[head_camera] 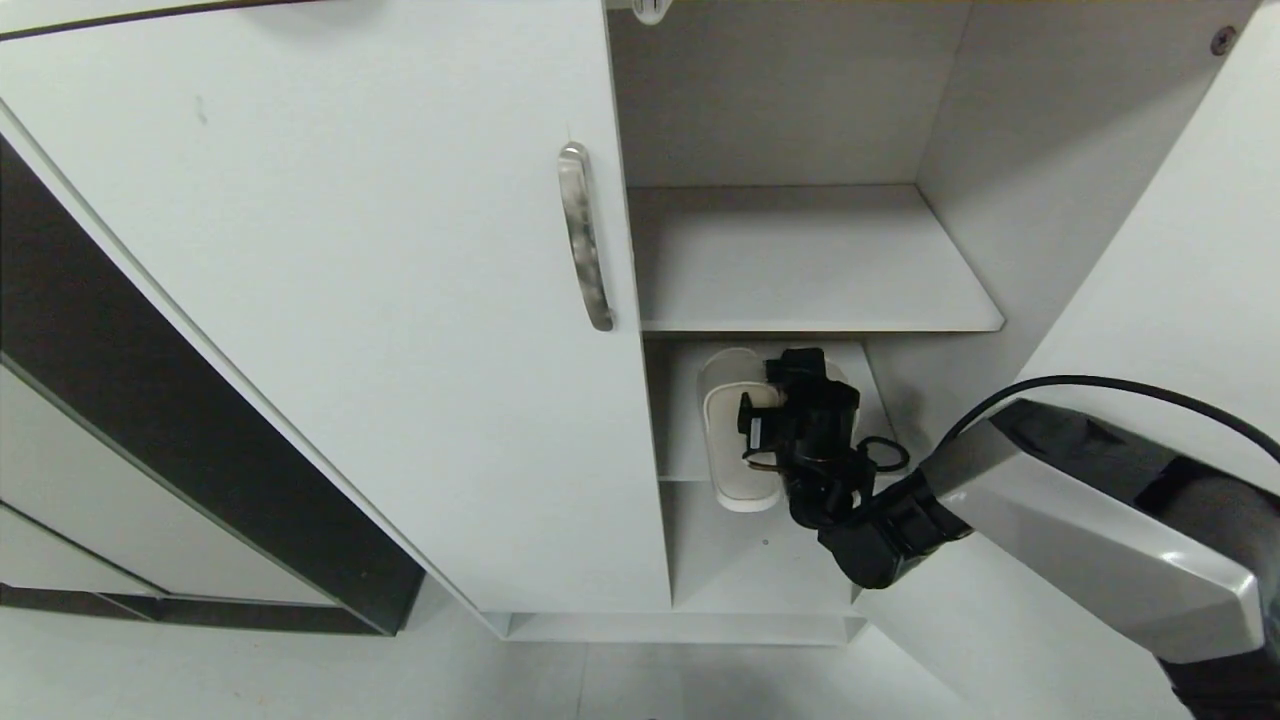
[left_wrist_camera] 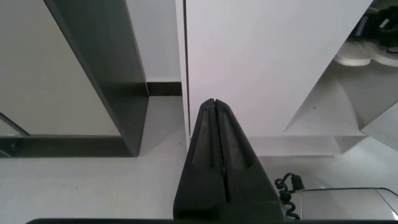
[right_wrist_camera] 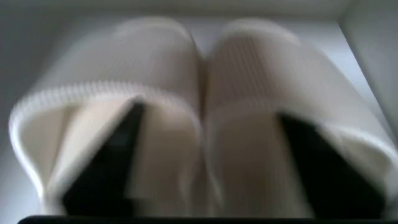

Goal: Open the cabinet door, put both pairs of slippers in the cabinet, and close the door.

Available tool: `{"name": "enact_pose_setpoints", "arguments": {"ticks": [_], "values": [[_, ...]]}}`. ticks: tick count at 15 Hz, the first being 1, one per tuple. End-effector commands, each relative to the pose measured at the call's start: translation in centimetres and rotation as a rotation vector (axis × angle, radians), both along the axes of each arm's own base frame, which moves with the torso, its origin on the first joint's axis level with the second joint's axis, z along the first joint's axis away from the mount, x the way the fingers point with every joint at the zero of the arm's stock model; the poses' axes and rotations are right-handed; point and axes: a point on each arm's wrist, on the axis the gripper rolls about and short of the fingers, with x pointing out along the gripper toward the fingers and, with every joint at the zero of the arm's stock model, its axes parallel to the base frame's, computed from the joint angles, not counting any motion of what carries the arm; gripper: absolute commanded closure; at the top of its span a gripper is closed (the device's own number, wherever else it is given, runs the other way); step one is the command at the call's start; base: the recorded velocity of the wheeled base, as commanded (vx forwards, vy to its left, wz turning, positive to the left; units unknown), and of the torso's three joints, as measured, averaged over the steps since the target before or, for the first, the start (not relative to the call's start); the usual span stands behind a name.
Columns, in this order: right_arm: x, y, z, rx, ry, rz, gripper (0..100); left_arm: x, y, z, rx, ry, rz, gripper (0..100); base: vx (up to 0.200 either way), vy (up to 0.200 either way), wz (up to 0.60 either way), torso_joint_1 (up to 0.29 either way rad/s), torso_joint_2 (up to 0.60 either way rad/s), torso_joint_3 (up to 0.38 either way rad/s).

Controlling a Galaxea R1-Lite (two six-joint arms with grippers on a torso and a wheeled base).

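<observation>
While the right door (head_camera: 1180, 260) of the cabinet (head_camera: 960, 120) stands swung open, we see the right pincer (head_camera: 775, 392) reaching inside at the lower shelf (head_camera: 680, 430). It is letting go of a pair of white slippers (head_camera: 725, 440). In the right wrist view one dark finger (right_wrist_camera: 112, 155) sits inside each slipper, and the two touching inner sides are between them. The slippers lie side by side, soles down on that shelf and toes toward the back wall. In the head view the heel of the visible slipper sticks out past the shelf's front edge. The other slipper is mostly hidden behind the pincer.

The upper shelf (head_camera: 800, 260) is above, and the bottom compartment (head_camera: 740, 570) is below. The left door (head_camera: 350, 300) is closed, with its metal handle (head_camera: 585, 235) running upright along the edge next to the opening.

The left pincer (left_wrist_camera: 214, 107) is closed with its fingers pressed flat together and nothing between them. It hangs low over the grey floor (left_wrist_camera: 112, 180), pointing at the bottom edge of the closed left door and well apart from the slippers. We can't tell from these views where the second pair is.
</observation>
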Motion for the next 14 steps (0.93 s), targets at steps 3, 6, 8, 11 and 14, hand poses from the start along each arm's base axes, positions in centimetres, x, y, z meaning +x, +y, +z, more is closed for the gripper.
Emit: {"name": "enact_pose_setpoints", "arguments": {"ticks": [3,6,8,11,14], "values": [[-8.7,-2.5,2.9,-0.005,0.008,0.157,0,0.0,0.0,0.0,-0.002,0.001,0.0,100,0.0,0.0,0.0,0.0,0.0,0.0],[-13.3,-4.7,3.5,0.007,0.001,0.262,0,0.0,0.0,0.0,-0.004,0.001,0.0,100,-0.2,0.0,0.0,0.004,0.0,0.004],[-16.3,-4.1,3.7,0.0,0.015,0.347,0,0.0,0.0,0.0,-0.004,0.001,0.0,100,-0.2,0.0,0.0,0.005,0.0,0.005],[-16.8,-4.0,4.2,0.008,0.003,0.358,0,0.0,0.0,0.0,-0.004,0.001,0.002,100,-0.2,0.0,0.0,0.002,0.0,0.004],[-17.2,-4.4,5.3,0.024,-0.024,0.359,0,0.0,0.0,0.0,-0.007,0.001,0.002,100,0.0,0.0,0.0,0.0,0.0,0.0]]}}
